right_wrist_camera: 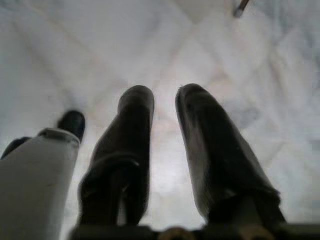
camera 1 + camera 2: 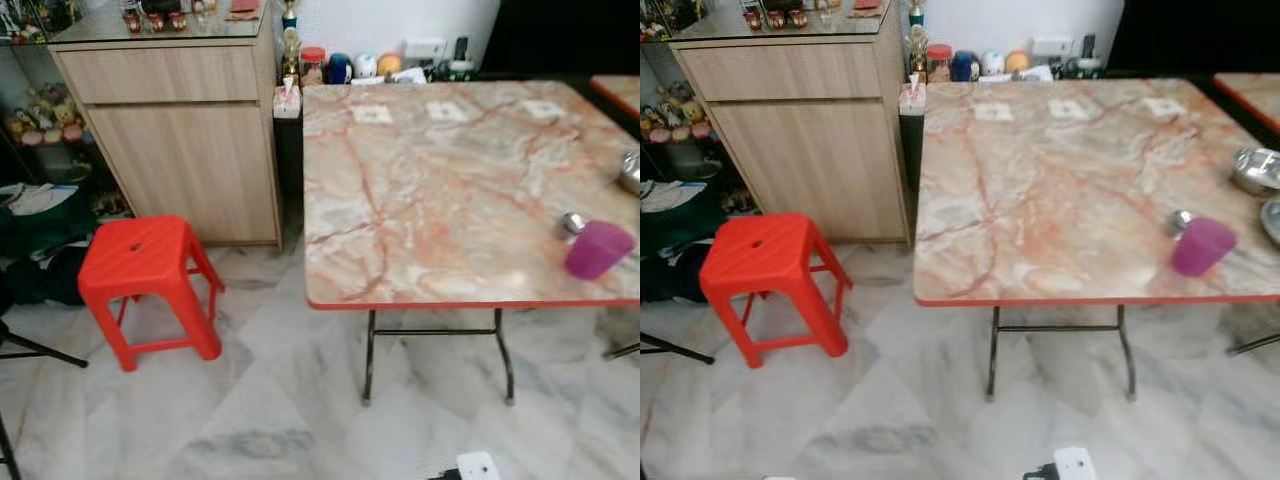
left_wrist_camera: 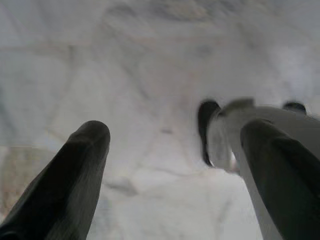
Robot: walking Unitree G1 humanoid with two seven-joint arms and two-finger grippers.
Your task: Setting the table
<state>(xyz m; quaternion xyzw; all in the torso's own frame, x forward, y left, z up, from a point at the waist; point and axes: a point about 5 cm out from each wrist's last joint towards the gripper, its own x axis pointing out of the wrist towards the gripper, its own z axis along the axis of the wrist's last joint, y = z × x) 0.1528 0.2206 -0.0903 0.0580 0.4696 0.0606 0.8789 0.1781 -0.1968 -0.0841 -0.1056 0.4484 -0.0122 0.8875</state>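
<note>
Square marble-patterned table [image 2: 440, 200], red-rimmed; translucent purple plastic cup [image 2: 597, 249] upright near its right edge; left gripper [image 3: 170, 150] fingers apart, right gripper [image 1: 165, 107] narrowly parted above tiles

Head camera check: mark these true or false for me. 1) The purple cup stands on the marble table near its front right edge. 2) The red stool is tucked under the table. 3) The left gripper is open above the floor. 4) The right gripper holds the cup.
1) True: the purple cup stands on the marble table near its front right edge.
2) False: the red stool stands on the floor left of the table, before the wooden cabinet.
3) True: the left gripper is open above the floor.
4) False: the right gripper hangs over the floor holding nothing.
</note>
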